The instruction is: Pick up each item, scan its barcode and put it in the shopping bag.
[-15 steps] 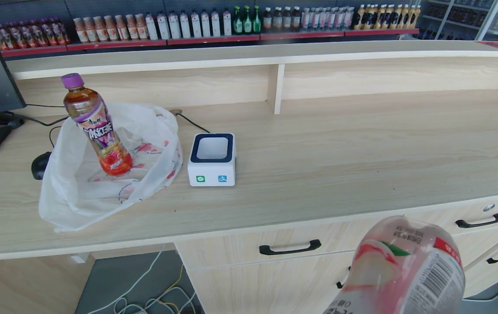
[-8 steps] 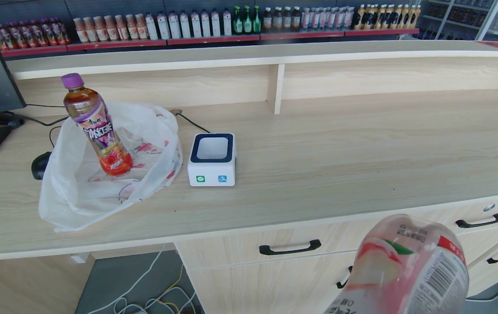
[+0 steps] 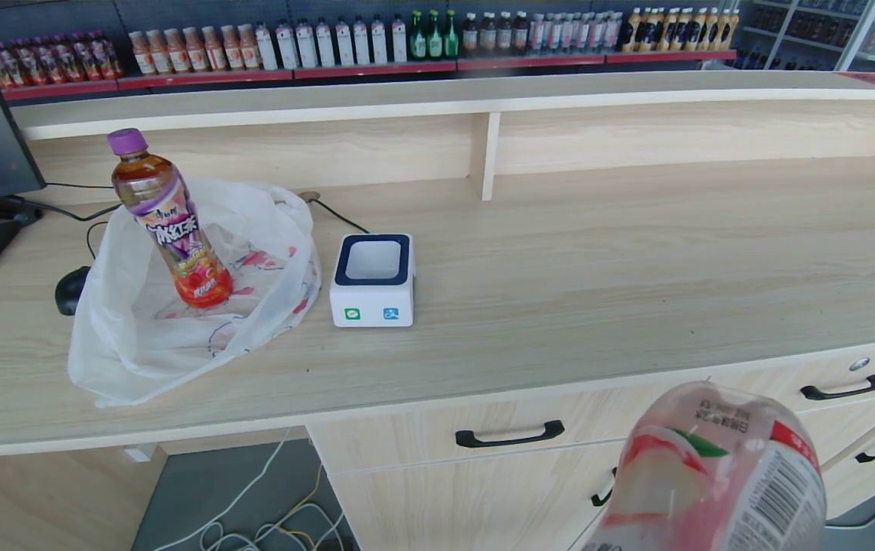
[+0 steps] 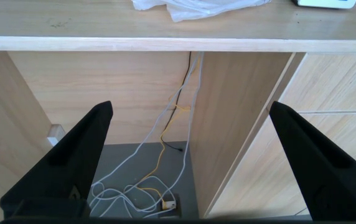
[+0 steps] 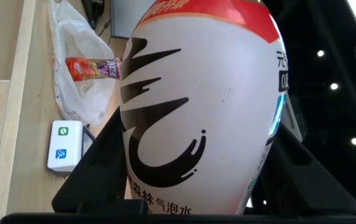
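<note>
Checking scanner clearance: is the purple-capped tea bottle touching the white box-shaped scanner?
Apart. The head view shows white plastic bag between the purple-capped tea bottle and the white box-shaped scanner.

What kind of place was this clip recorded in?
Most likely a shop checkout: shelves of bottled drinks line the back wall, a barcode scanner sits on the wooden counter, and an open plastic shopping bag lies beside it.

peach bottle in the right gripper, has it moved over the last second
Yes, slightly. The peach bottle has drifted a little to the right and lower, away from the middle drawer handle.
</note>
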{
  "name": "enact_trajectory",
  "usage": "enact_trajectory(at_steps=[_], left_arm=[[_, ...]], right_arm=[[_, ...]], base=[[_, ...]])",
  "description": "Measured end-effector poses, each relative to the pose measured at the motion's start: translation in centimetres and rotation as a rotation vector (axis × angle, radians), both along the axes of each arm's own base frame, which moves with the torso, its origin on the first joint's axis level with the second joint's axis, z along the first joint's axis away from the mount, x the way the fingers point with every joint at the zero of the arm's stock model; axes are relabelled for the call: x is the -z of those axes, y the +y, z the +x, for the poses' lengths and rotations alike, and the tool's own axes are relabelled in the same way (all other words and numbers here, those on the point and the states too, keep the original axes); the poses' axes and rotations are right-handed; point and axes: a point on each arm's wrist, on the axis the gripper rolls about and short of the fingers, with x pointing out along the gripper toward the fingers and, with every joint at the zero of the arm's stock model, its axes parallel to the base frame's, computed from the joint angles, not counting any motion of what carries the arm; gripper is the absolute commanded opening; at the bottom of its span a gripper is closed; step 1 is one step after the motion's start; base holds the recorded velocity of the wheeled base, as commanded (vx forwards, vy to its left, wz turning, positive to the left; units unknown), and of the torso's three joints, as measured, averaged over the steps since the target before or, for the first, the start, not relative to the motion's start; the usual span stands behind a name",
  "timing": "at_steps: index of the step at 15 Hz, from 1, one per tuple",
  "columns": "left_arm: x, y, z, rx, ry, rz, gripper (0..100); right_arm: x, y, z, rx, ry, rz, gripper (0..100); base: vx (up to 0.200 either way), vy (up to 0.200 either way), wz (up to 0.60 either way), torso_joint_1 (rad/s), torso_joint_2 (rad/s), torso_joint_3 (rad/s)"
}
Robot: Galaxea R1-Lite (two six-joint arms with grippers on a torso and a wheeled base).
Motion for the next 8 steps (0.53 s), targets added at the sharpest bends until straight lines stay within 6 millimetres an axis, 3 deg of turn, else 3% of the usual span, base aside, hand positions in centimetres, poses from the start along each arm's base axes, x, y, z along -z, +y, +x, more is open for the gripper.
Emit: enact_trajectory(at_steps=[4, 8], left_arm=[[0.0, 0.0, 0.0, 0.0, 0.0, 0.0, 100], [0.0, 0.0, 0.0, 0.0, 0.0, 0.0, 100]], right_arm=[[0.3, 0.0, -0.2, -0.048, 0.116, 0.021, 0], [1.7, -0.1, -0.3, -0.163, 0.503, 0.078, 0]], base=[[0.0, 0.0, 0.0, 0.0, 0.0, 0.0], [0.0, 0.0, 0.0, 0.0, 0.0, 0.0]])
